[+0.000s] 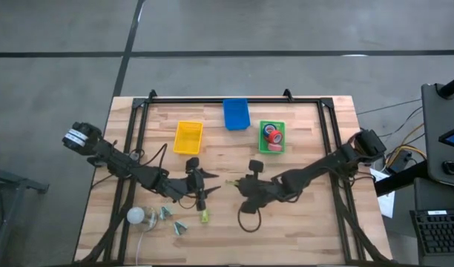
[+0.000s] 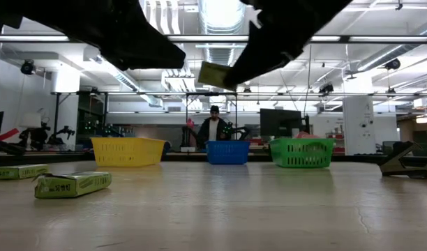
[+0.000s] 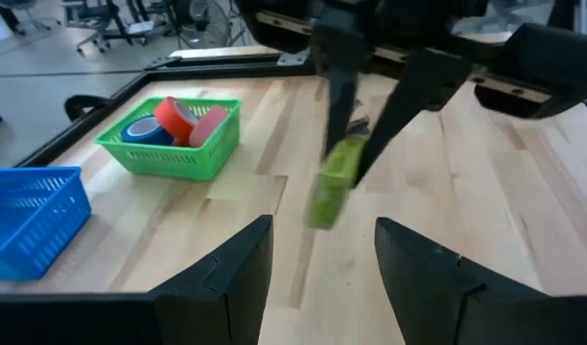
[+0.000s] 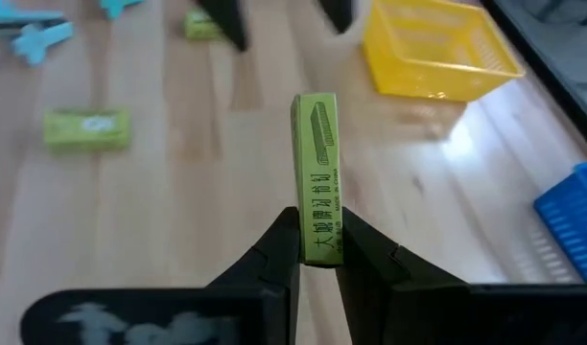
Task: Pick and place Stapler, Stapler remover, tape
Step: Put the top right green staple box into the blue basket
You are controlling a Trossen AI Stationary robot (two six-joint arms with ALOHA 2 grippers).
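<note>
My right gripper (image 4: 317, 257) is shut on a small green staple box (image 4: 316, 172), held up above the middle of the table (image 1: 231, 180). My left gripper (image 3: 322, 273) stands open just to its left, facing it with nothing between its fingers. Red and blue tape rolls (image 3: 174, 123) lie in the green basket (image 1: 272, 137). Two blue staple removers (image 4: 35, 38) lie on the table near the left front. A dark stapler (image 2: 402, 160) rests on the table at the right of the low view. My right gripper pinches the box's near end (image 4: 318, 244) between its two fingers, on the two broad faces. The fingers slant down from the table's right, and the box runs on along them. The box is lifted clear of the table (image 2: 213, 74).
A yellow basket (image 1: 188, 137) and a blue basket (image 1: 236, 113) stand at the back beside the green one. Two more green boxes (image 2: 72, 184) (image 2: 18, 171) lie on the left front of the table, by a white ball (image 1: 136, 216). A person stands far behind the table.
</note>
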